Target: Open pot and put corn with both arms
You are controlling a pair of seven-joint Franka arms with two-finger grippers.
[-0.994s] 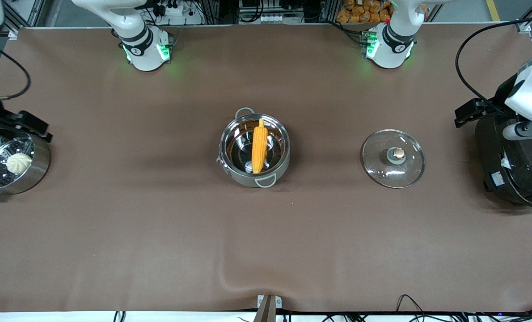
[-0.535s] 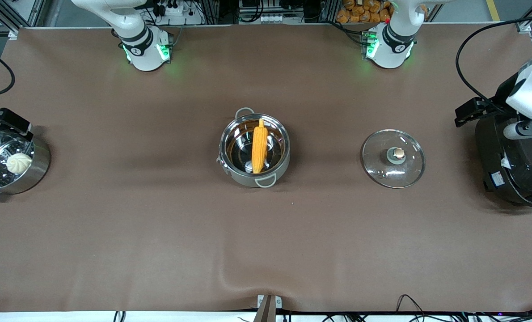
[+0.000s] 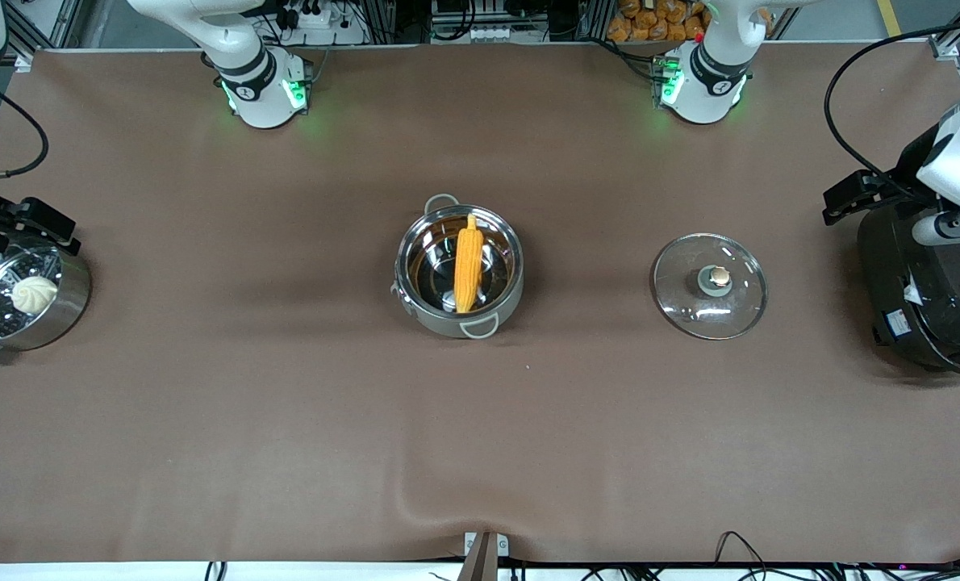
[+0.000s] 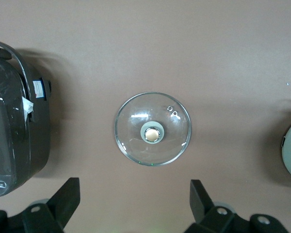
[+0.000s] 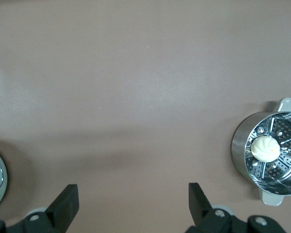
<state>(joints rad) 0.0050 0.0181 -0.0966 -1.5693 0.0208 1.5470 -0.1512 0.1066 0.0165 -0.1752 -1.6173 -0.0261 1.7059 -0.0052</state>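
The steel pot (image 3: 434, 320) stands open at the table's middle. The yellow-orange corn (image 3: 469, 266) lies in it, tip toward the arms' bases. The glass lid (image 3: 710, 285) lies flat on the table beside the pot, toward the left arm's end, and shows in the left wrist view (image 4: 153, 128). My left gripper (image 4: 134, 194) is open and empty, high up near the rice cooker (image 3: 851, 196). My right gripper (image 5: 131, 199) is open and empty, high up by the steamer (image 3: 32, 219).
A steel steamer pot (image 3: 73, 298) with a white bun (image 3: 34, 294) stands at the right arm's end. A large black rice cooker (image 3: 924, 307) stands at the left arm's end. Brown cloth covers the table.
The right gripper has shifted back and forth a little over the steamer. The left arm has stayed about where it was. The pot, corn and lid have not moved.
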